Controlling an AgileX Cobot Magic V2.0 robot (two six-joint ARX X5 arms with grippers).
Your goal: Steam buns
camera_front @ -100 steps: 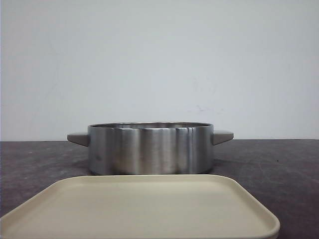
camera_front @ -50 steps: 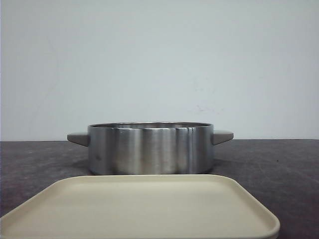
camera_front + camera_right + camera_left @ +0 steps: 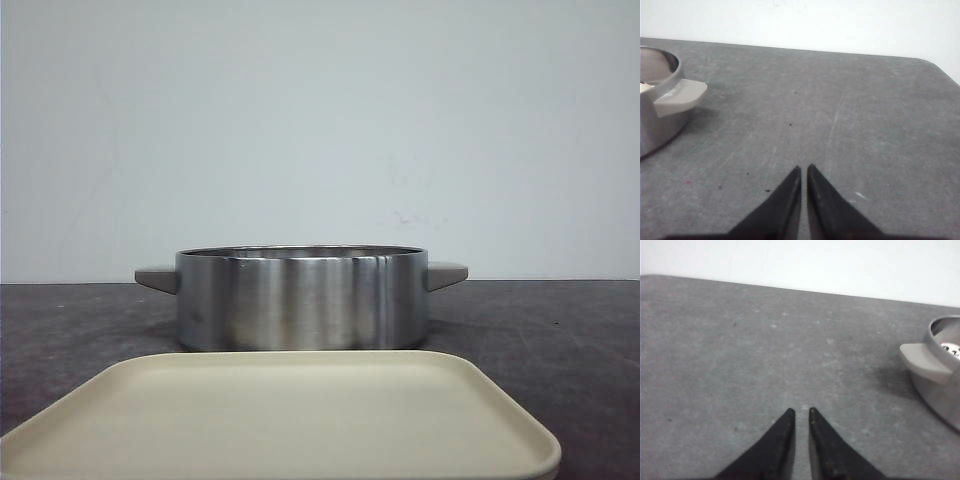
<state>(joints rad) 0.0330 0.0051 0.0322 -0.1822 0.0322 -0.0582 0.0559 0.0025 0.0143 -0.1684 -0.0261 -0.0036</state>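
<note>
The dark grey table [image 3: 560, 330] carries two items in the front view: a cream round-cornered tray [image 3: 300, 425] at the near edge, with nothing visible on it, and directly behind it a stainless steel pot [image 3: 300, 300] with a grey lug handle [image 3: 157, 277] on each side. No lid is visible anywhere. The buns cannot be seen in the front view, since the pot wall hides its interior; the left wrist view shows a sliver of something white with black marks [image 3: 951, 349] just inside the pot rim, which is consistent with at least one bun [image 3: 951, 349] lying in the pot, though the count cannot be confirmed. The left gripper [image 3: 801, 412] hangs over bare table to the left of the pot, its fingertips pressed nearly together with only a thin gap and nothing between them. The right gripper [image 3: 804, 169] hangs over bare table to the right of the pot in the same condition, tips almost touching and holding nothing. Judged from this layout, loading appears complete or near complete. Any further step should begin with confirming all buns sit fully below the rim. If the pot is to be moved, each arm should spread its jaws first, approach its own handle squarely, and lift level with the other so the contents do not slide.
</note>
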